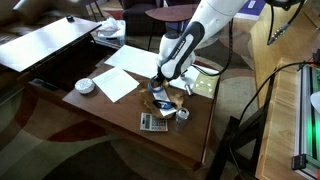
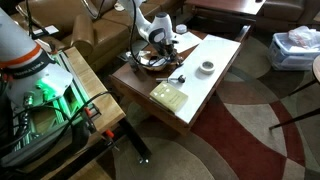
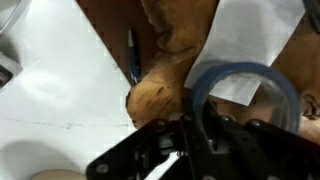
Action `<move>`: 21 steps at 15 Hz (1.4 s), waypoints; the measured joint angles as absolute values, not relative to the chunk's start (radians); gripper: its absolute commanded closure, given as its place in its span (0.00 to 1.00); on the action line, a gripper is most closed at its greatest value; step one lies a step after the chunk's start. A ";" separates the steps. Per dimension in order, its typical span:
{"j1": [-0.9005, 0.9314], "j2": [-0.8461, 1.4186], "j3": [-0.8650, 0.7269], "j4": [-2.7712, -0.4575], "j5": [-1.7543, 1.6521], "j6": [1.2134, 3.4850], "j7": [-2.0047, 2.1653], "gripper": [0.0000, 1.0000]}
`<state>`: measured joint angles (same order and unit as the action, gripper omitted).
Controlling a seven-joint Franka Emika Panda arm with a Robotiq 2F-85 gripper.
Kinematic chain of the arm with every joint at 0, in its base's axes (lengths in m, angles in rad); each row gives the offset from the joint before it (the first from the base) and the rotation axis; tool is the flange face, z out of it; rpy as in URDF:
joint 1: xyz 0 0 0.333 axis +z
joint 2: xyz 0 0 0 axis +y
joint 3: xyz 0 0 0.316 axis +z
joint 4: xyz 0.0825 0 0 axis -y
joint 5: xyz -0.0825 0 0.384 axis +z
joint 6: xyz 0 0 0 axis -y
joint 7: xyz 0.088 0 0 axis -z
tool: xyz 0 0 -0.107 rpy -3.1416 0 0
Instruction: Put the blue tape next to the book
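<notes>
The blue tape is a blue ring close under the wrist camera. My gripper is shut on its near rim, with one finger inside the ring. In both exterior views the gripper hangs low over the middle of the wooden table. The tape is hard to make out in the second, but shows at the fingers in the first. The book, with a pale yellow-green cover, lies flat near a table edge, a short way from the gripper. It also shows in an exterior view.
White paper sheets lie on the table. A white cup-like object and a grey calculator are also there. A pen and a brown lumpy object lie under the gripper.
</notes>
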<state>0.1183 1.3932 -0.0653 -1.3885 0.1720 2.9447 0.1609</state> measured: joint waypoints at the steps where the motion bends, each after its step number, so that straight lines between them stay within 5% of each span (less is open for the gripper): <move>1: 0.129 1.390 -0.077 -1.388 0.170 2.945 0.172 0.97; 5: 0.155 1.356 -0.127 -1.403 0.181 2.963 0.219 0.97; 6: 0.154 1.335 -0.141 -1.420 0.191 2.983 0.233 0.87; 12: 0.081 1.223 -0.094 -1.512 0.200 3.007 0.216 0.97; 19: 0.206 1.372 -0.450 -1.326 0.177 2.768 0.479 0.97; 21: 0.166 1.393 -0.479 -1.285 0.166 2.659 0.533 0.87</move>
